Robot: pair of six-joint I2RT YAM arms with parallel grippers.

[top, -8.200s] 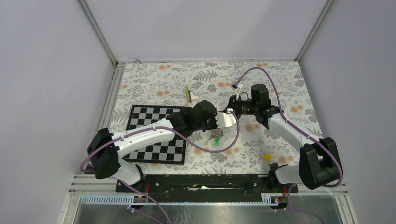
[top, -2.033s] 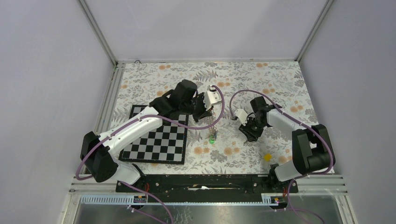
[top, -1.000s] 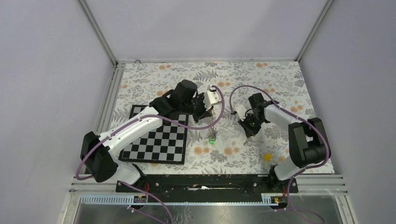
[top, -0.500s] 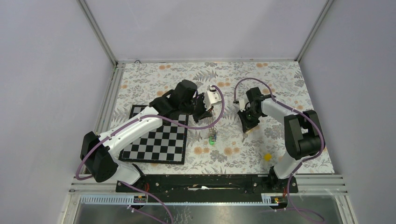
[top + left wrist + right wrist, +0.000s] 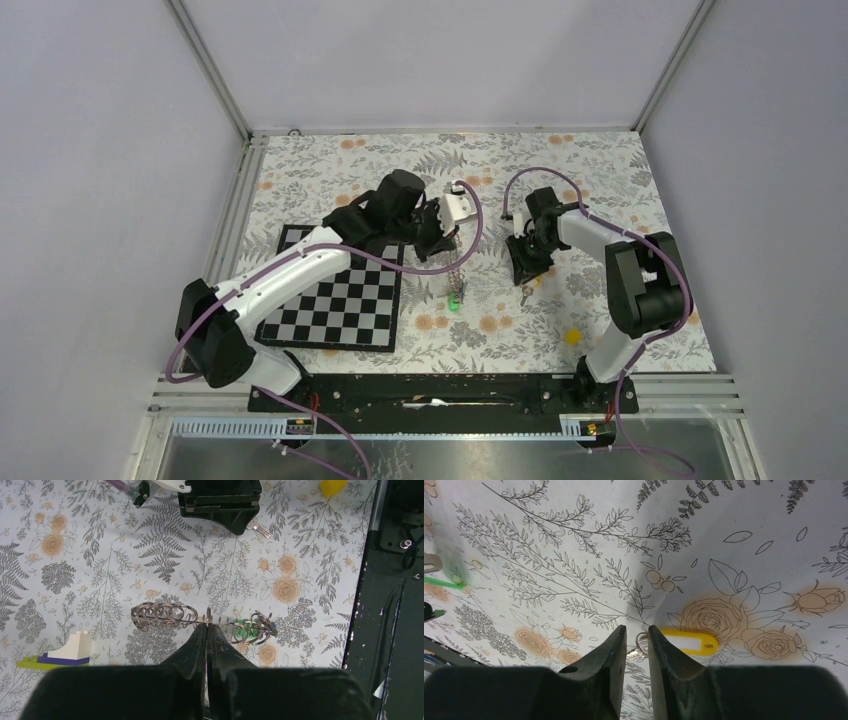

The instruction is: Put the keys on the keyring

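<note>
A table covered with a flower-printed cloth [image 5: 600, 170] stands between plain grey walls. On its left part lies a black and white chessboard [image 5: 330, 305]. Over the far corner of the board the left arm reaches toward the middle of the table. The left gripper [image 5: 206, 630] has its two fingers pressed together, and they pinch the thin wire of the keyring [image 5: 162, 614]. The keyring is held above the cloth, with small metal loops on both sides of the fingers. In the loops on one side sits the key with the green head [image 5: 243, 630]. In the left wrist view a small stepped piece [image 5: 65, 650] in white, purple and green lies on the cloth.

To the right of the middle, the right gripper [image 5: 637, 630] points down to the cloth with a narrow gap between its fingers, and it holds nothing. Just under its tips lies the key with the yellow tag [image 5: 688, 641], whose ring shows in the gap. Nearer to the right arm's base, well apart, lies a small yellow block [image 5: 572, 337].
</note>
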